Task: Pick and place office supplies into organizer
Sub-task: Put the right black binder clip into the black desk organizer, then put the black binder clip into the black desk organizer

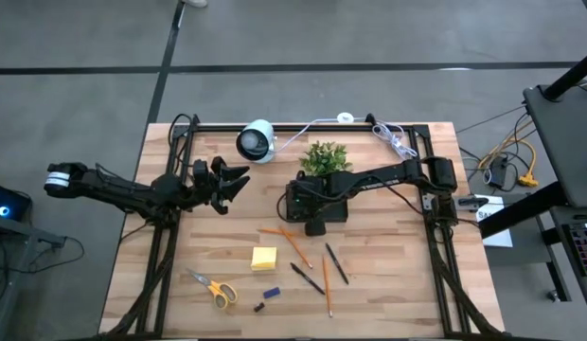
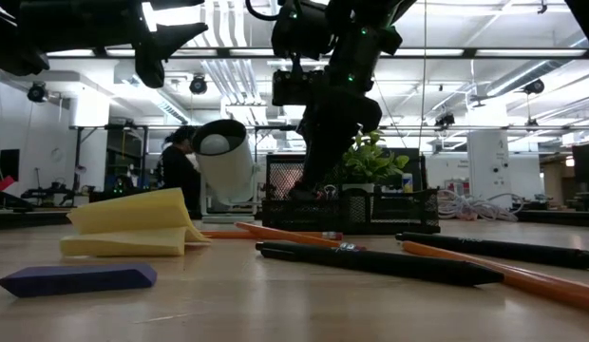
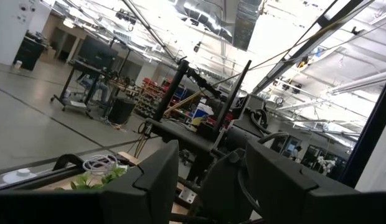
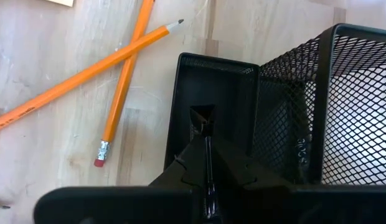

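The black mesh organizer (image 1: 333, 210) (image 4: 292, 112) stands near the table's far middle, in front of the green plant (image 1: 324, 156). My right gripper (image 4: 205, 134) (image 1: 312, 218) points down into its low solid-walled compartment (image 4: 218, 93), fingers shut on a small dark thing. My left gripper (image 1: 229, 180) (image 3: 208, 186) hovers open at the table's left, raised and touching nothing. Loose on the wood lie orange pencils (image 1: 295, 246) (image 4: 124, 74), dark pens (image 1: 308, 278) (image 2: 370, 261), a yellow sticky pad (image 1: 264, 258), yellow-handled scissors (image 1: 213, 287), a blue block (image 1: 272, 293) and a tiny dark clip (image 1: 258, 307). My right gripper pinches a small dark thing (image 4: 202, 122) between its two fingertips, coming from above and pointing down into the organizer's low compartment. The thing is too small and dark against the compartment for me to tell which part is held or whether it touches the floor.
A white round lamp (image 1: 257, 140) (image 2: 223, 161) stands left of the plant. Black frame rails (image 1: 161, 256) run along the table's left, right and far edges, with white cable (image 1: 393, 140) at the far right corner. A person (image 2: 180, 171) stands in the room beyond.
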Available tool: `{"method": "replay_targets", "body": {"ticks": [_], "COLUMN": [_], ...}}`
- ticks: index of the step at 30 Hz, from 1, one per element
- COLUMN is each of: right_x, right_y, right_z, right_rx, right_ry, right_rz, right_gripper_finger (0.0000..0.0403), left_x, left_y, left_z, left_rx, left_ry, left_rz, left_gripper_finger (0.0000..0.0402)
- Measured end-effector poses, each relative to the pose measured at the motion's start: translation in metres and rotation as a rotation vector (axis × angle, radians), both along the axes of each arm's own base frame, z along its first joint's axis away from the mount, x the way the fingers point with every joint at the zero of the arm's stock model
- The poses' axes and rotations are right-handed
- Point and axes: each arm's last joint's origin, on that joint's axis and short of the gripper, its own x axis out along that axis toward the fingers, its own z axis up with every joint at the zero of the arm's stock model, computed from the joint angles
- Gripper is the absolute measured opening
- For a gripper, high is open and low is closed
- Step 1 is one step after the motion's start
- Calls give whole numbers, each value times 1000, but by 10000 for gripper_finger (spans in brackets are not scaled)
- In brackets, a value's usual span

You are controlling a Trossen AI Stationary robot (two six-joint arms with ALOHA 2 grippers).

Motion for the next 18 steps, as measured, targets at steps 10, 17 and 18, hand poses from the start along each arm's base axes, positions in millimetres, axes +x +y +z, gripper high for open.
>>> {"method": "replay_targets", "body": {"ticks": [10,17,18], "right_x": [0,0,0], "right_y": [0,0,0], "right_z": [0,0,0], "right_rx": [4,5,5], "right_ry": [0,-1,-1], "right_rz": [-4,-7,-7], "right_gripper_finger": [55,82,84], "left_x": [0,0,0], "left_y": [0,0,0], "left_z": [0,0,0], "left_rx": [0,0,0], "left_ry": [0,0,0], "left_rz": [0,0,0], "left_gripper_finger": [171,171,171]}}
